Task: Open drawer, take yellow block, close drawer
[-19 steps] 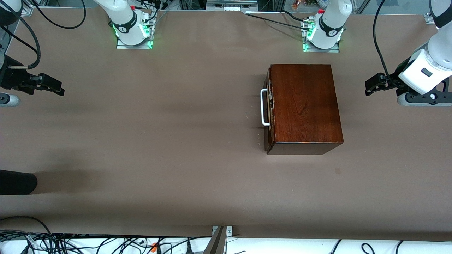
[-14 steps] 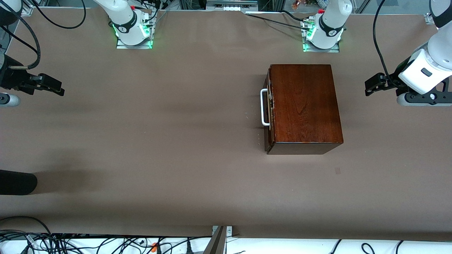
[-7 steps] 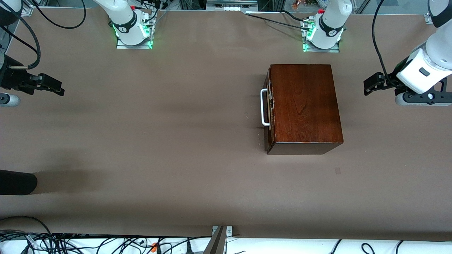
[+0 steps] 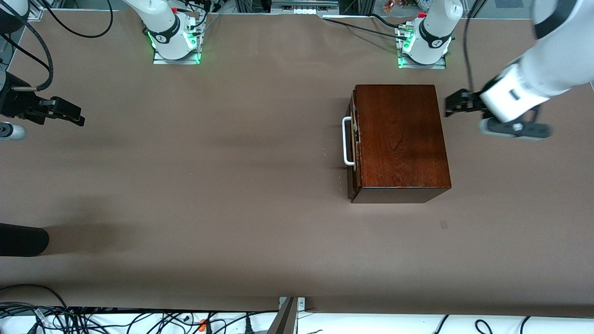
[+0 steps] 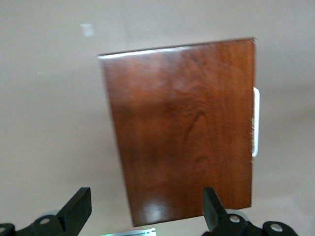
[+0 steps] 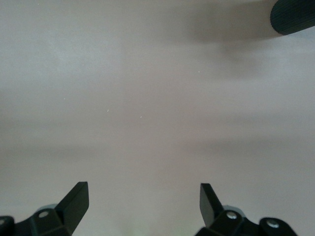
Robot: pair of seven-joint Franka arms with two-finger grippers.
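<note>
Hanging in the air with its fingers spread wide and nothing between them, the left pincer (image 4: 457,105) sits over the table (image 4: 232,208) just beside the wooden box (image 4: 399,139), at the edge that faces the left arm's end of the table. In the left wrist view its two dark fingertips (image 5: 78,209) frame the glossy box top from above. The drawer (image 4: 353,139) is pushed fully into the box, its dark front and white handle (image 4: 346,141) facing the right arm's end of the table. No yellow block shows in any view. The right pincer (image 4: 69,116) waits over the bare table at the right arm's end, well apart from the box, its fingers likewise parted and holding nothing. A dark rounded object (image 4: 23,240) lies at the table's edge there, nearer the front camera.
</note>
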